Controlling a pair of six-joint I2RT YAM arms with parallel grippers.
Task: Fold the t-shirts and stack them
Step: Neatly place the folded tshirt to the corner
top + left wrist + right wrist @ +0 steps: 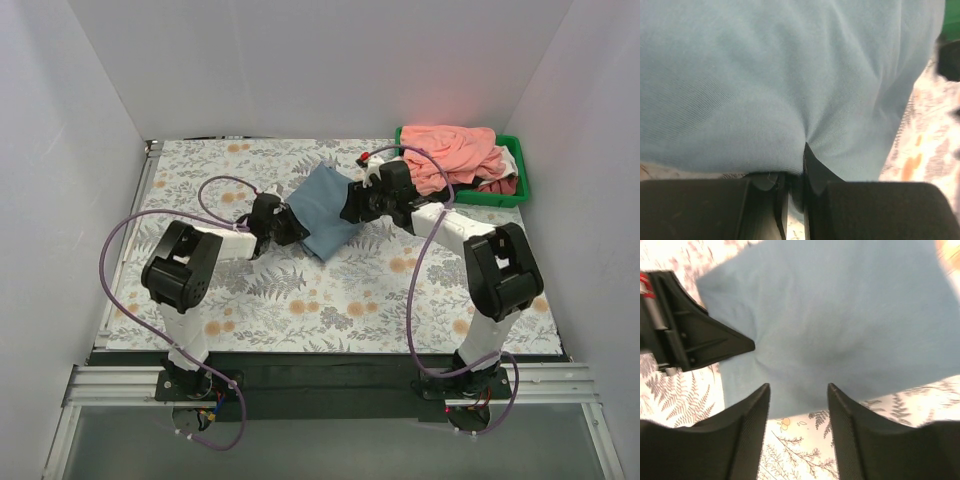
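Note:
A folded grey-blue t-shirt (325, 212) lies on the floral table cover between the two arms; it also fills the left wrist view (770, 80) and the right wrist view (840, 315). My left gripper (293, 228) is shut on the shirt's left edge, the cloth pinched between its fingers (815, 167). My right gripper (352, 205) is open and empty at the shirt's right edge; its fingers (752, 407) hover over the cloth edge. A pile of salmon-pink t-shirts (455, 152), with white and dark red pieces, fills the green bin (519, 172).
The green bin stands at the back right corner, right behind the right arm. White walls enclose the table on three sides. The left gripper's black body (695, 335) shows in the right wrist view at the shirt's left side.

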